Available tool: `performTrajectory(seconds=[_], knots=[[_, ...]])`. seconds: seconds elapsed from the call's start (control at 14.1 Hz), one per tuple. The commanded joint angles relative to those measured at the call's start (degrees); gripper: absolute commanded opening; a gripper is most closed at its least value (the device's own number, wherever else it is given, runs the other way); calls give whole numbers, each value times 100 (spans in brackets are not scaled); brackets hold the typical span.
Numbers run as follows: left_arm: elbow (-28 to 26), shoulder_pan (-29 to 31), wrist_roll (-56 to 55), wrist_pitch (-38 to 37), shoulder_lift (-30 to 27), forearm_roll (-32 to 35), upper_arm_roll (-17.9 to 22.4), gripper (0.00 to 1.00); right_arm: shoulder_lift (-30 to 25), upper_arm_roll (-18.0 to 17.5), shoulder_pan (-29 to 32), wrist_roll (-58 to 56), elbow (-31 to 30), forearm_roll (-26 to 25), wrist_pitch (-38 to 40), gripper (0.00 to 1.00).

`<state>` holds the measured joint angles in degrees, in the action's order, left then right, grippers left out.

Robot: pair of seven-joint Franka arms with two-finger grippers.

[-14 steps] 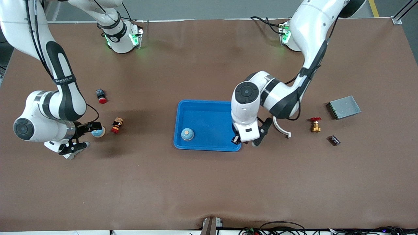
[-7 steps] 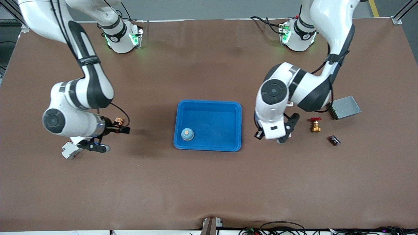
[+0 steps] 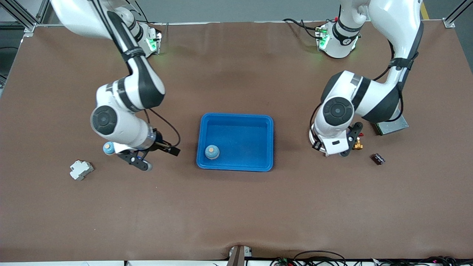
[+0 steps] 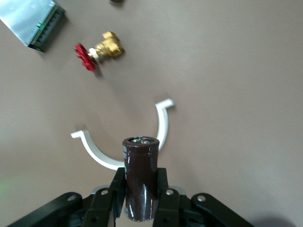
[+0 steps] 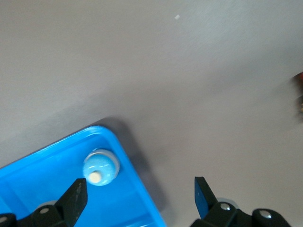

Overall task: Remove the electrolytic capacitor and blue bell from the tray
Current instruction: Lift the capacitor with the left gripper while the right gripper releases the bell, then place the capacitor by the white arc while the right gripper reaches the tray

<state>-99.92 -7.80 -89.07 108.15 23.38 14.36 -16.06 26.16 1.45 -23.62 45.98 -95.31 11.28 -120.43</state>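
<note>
We judge the task about half done. Our left gripper (image 4: 140,198) grips the electrolytic capacitor (image 4: 140,182) firmly, and it is already out of the tray (image 3: 235,165), over the table toward the left arm's end, above a white curved bracket (image 4: 162,125). It is not yet set down. The blue bell (image 3: 212,151) is the only thing we see in the tray, in its corner nearest the front camera, at the right arm's end. Our right gripper (image 5: 140,198) hangs beside the tray, fingers wide and empty, probably aiming at that bell.
</note>
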Motion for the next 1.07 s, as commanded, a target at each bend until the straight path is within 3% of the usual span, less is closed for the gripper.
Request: performTrajectory(seconds=[0.0,0.5,0.85,0.99], knots=[[-509,454,415,-5,-203,-136,-47,0,485,66,-256,472,416,76,-181,100],[-1687,1113,575,1241,-194,-118,-38,0,1312,75,-748,1441,1181,32,-393,100],[-1916,1220,575,2069,-18,-83,-29,0,1725,75,-898,1634,1454,50,-629,100],[-1899,1211,557,2236,61,-135,-38,8,1831,75,-933,1625,1454,24,-683,100]])
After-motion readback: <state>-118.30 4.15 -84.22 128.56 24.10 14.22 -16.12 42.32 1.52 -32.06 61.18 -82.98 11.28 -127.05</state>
